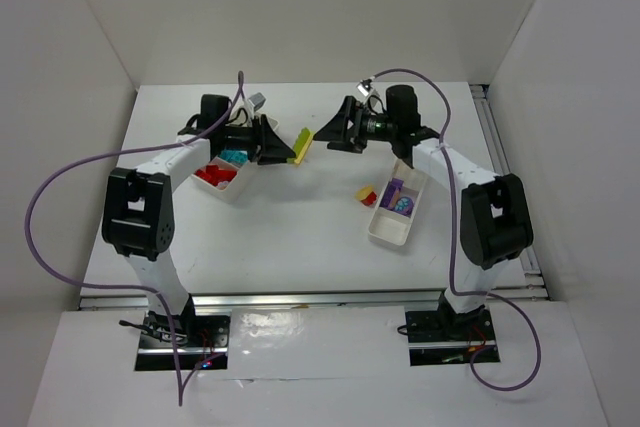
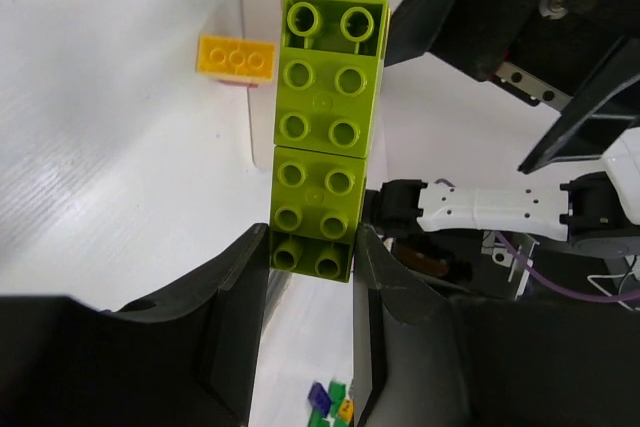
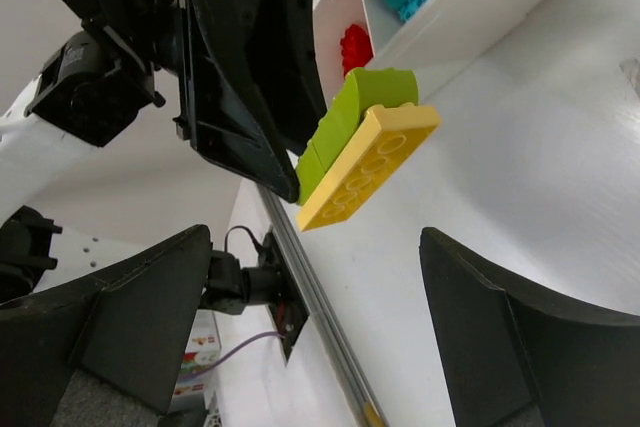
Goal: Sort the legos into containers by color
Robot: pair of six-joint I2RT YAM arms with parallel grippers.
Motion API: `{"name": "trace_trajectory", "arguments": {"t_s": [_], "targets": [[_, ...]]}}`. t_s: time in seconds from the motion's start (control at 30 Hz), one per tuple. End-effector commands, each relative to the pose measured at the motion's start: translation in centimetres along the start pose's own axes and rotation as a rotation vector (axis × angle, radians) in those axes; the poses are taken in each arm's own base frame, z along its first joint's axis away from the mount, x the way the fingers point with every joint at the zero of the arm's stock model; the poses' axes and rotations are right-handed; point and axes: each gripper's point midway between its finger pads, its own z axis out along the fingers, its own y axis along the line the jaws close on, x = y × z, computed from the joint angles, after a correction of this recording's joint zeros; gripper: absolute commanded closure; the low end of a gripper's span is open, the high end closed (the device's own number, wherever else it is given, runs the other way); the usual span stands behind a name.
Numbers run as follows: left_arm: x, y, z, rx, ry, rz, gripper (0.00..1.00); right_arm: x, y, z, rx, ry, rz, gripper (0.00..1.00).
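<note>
Presently, the table [image 1: 300, 237] carries two trays. The left tray [image 1: 233, 190] sits toward the far left, partly under the left arm [image 1: 140, 212], and holds red and cyan bricks. The right tray [image 1: 390, 232] lies along the right side beside the right arm [image 1: 490, 217] and holds purple and blue pieces. Both arms reach from the near edge toward the far middle of the table and turn inward, so their wrists face each other between the trays. The left gripper [image 2: 312, 252] is clamped on one end of a lime green stack [image 2: 325, 127], finger pads on its two long flanks, with the stack pointing out toward the other arm and apparently held clear of the surface. The right gripper [image 1: 325, 133] stands just beside the free end, jaws wide apart and nothing between them. A yellow plate [image 3: 370, 162] is pressed against one face of the stack, seen from the right wrist. A loose yellow-on-red pair [image 1: 367, 195] lies on the table just left of the right tray. Judgement: the step in hand is splitting yellow from green. The right jaws should close on the plate's edges only, not across the green. Peel at a tilt, not straight, while the left holds rigid. Risk: the stack's own joints may part first.
</note>
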Motion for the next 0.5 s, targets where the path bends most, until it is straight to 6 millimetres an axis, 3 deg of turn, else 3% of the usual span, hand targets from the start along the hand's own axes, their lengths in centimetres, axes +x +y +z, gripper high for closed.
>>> {"name": "trace_trajectory", "arguments": {"t_s": [0.0,0.1,0.27,0.33,0.47], "targets": [[-1.8,-5.0,-1.0,0.089,-0.044,0.089,1.0,-1.5,1.8,1.4,-0.047,-0.038,-0.052,0.08],[-1.5,-5.5,-0.9,0.094,-0.038,0.1,1.0,-1.2,2.8,2.1,-0.089,-0.033,-0.072,0.09],[-1.2,-6.1,-1.1,0.11,-0.028,0.109,1.0,-0.7,2.7,3.2,-0.129,0.015,-0.064,0.16],[-1.2,-6.1,-1.1,0.11,-0.028,0.1,1.0,-1.2,3.0,3.4,-0.152,-0.004,-0.068,0.21],[-1.3,-6.2,-1.0,0.126,-0.03,0.118,1.0,-0.2,3.2,3.3,-0.219,0.011,-0.033,0.34]]}}
